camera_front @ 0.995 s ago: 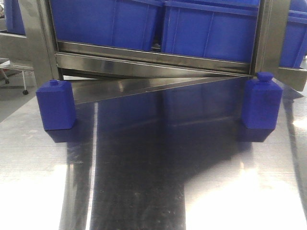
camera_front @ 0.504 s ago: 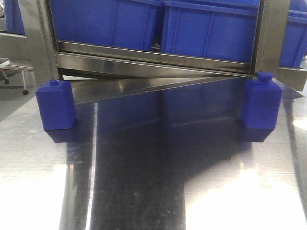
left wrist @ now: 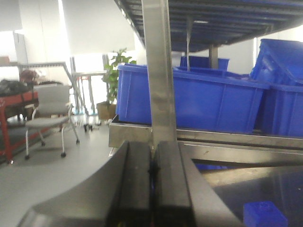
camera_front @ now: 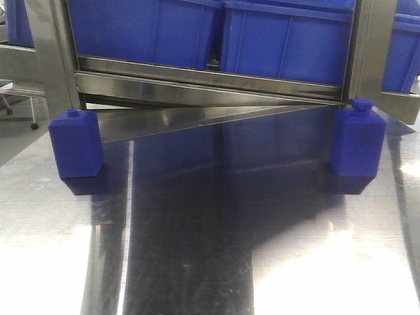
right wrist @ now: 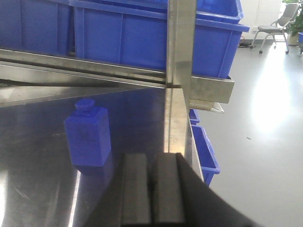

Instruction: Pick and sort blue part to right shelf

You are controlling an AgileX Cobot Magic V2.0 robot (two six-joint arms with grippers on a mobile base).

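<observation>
1. The left gripper (left wrist: 152, 170) has its fingers pressed together, with nothing between them.
2. The right gripper (right wrist: 151, 189) is likewise closed and empty.
3. The blue part (camera_front: 75, 144) stands upright on the steel table (camera_front: 197, 262), at its left, near the left post of the rack.
4. A taller blue bottle (camera_front: 356, 138) stands at the table's right.
5. The blue crates (camera_front: 289, 39) are cut off at the top of the frame. The left wrist view clips a blue block (left wrist: 265, 215), and which one it is cannot be told.

Not much robot on show tbh: left hand (left wrist: 152, 158) is two flat matte-black slabs with curved dark-grey sides, right hand (right wrist: 151, 165) looks the same, just a thin seam between.
</observation>
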